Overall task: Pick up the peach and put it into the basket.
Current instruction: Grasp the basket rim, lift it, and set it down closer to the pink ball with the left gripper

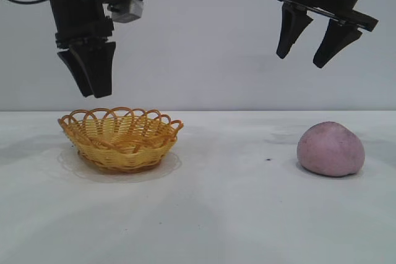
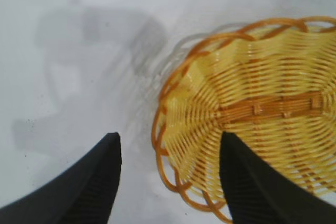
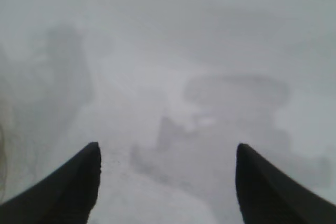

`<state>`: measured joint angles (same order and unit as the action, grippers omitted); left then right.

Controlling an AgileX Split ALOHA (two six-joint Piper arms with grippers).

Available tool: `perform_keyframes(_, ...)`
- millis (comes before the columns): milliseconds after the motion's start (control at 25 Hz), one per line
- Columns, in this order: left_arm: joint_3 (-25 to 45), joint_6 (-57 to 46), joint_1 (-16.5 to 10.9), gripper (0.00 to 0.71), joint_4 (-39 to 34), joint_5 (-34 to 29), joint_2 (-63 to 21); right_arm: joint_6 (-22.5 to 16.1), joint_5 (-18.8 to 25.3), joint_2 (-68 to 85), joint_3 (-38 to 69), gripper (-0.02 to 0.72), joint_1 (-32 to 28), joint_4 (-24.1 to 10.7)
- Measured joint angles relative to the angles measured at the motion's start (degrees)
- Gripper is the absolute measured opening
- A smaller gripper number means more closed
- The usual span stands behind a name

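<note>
The peach [image 1: 330, 149] sits on the white table [image 1: 223, 214] at the right side of my exterior view, resting on its flat underside, nothing touching it. It is a pale pink-mauve lump with a faint crease near its lower right edge.

Starting with the biggest thing, the table runs across the whole lower half of the scene, with a plain pale wall behind it. Next in size, the basket [image 1: 120, 138] stands on the table at the left, well apart from the peach. It is yellow wicker with an orange-brown looped rim, and I see nothing inside it. From the left wrist camera I look down into its woven floor [image 2: 262, 114].

My right gripper [image 1: 318, 44] hangs high above the table, over the peach but a little toward the basket side, well clear of it. Its two dark fingers are spread wide, with nothing between them. The right wrist camera shows only bare table and shadows between the fingertips [image 3: 79, 182]; the peach does not appear there.

My left gripper [image 1: 93, 72] hangs above the basket's left part, not touching it. In the left wrist camera its fingers [image 2: 94, 182] stand apart, one over bare table, the other over the basket's rim.
</note>
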<state>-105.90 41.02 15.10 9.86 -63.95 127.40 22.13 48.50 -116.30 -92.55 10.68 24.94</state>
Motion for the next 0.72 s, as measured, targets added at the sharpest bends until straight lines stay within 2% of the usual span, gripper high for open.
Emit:
perform_keyframes(280, -4.1, 0.2, 0.0, 0.368, -0.4, 0.0, 4.8, -0.1, 0.1, 0.0, 0.0, 0.467, 0.0, 0.0)
perform_keyframes(520, -4.5, 0.2, 0.4, 0.368, -0.8, 0.0, 7.4, -0.1, 0.1, 0.0, 0.0, 0.467, 0.0, -0.1)
perform_keyframes(600, -4.5, 0.2, 0.5, 0.188, -0.7, -0.1, 7.6, -0.1, 0.1, 0.0, 0.0, 0.467, 0.0, -0.3)
perform_keyframes(640, -4.8, 0.2, 0.6, 0.12, -0.7, -0.8, 7.6, -0.1, 0.1, 0.0, 0.0, 0.467, 0.0, -0.3)
perform_keyframes(720, -6.0, -0.5, 0.7, 0.055, -0.4, -3.3, 7.6, -0.1, 0.1, 0.0, 0.0, 0.467, 0.0, -0.4)
